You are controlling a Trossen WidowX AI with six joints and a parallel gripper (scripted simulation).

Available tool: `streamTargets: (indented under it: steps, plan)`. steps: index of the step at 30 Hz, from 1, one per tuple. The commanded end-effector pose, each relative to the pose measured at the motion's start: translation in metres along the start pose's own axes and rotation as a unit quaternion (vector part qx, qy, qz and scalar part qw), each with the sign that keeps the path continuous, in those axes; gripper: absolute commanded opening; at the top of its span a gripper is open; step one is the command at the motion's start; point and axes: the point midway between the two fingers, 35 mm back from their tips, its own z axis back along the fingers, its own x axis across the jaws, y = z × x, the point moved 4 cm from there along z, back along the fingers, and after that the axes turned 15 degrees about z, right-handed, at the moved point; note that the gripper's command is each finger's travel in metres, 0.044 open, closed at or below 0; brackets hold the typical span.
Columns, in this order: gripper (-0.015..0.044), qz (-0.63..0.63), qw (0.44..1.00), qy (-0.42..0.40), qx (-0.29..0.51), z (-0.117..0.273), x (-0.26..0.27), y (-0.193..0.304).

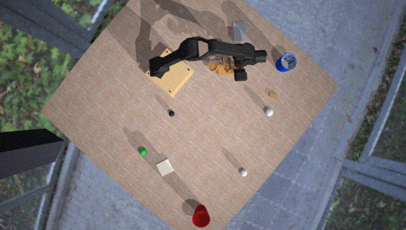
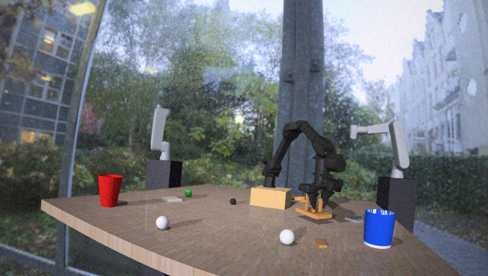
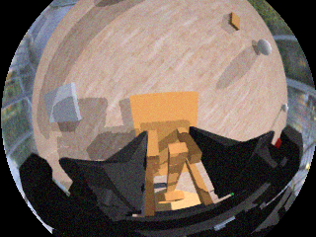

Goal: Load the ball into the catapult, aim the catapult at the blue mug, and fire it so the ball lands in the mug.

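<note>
The orange catapult [image 1: 225, 71] [image 2: 318, 215] [image 3: 165, 106] stands on the table under the arm. Its cup [image 1: 212, 66] faces the arm's base and looks empty. My gripper [image 2: 319, 206] [image 3: 168, 132] points down and is shut on the catapult's upright frame; the top view hides the fingertips under the arm. The blue mug [image 1: 282, 66] [image 2: 379, 229] stands upright beyond the catapult. Several balls lie on the table: a white ball [image 1: 268, 112] [image 2: 286, 237] [image 3: 264, 47], another white ball [image 1: 243, 172] [image 2: 162, 222], a black ball [image 1: 171, 113] [image 2: 232, 201] and a green ball [image 1: 142, 152] [image 2: 188, 193].
A grey block [image 1: 239, 31] [image 2: 354, 218] [image 3: 63, 106] lies beside the catapult. A small orange block [image 1: 273, 95] [image 2: 321, 243] [image 3: 234, 21] lies near one white ball. A pale tile [image 1: 164, 167] and a red cup [image 1: 201, 218] [image 2: 109, 191] are farther off. The arm stands on a yellow block [image 1: 174, 81] [image 2: 270, 198].
</note>
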Motion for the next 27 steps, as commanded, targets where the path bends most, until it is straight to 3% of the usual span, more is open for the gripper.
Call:
streamTargets:
  steps: [1, 18, 27]
  plan:
    - [0.0000, 0.000, 1.000, 0.000, -0.003, -0.004, 0.000, 0.000]
    - [0.0000, 0.000, 1.000, 0.000, 0.000, -0.019, 0.000, 0.000]
    - [0.0236, 0.000, 1.000, 0.000, 0.000, -0.019, 0.000, 0.000]
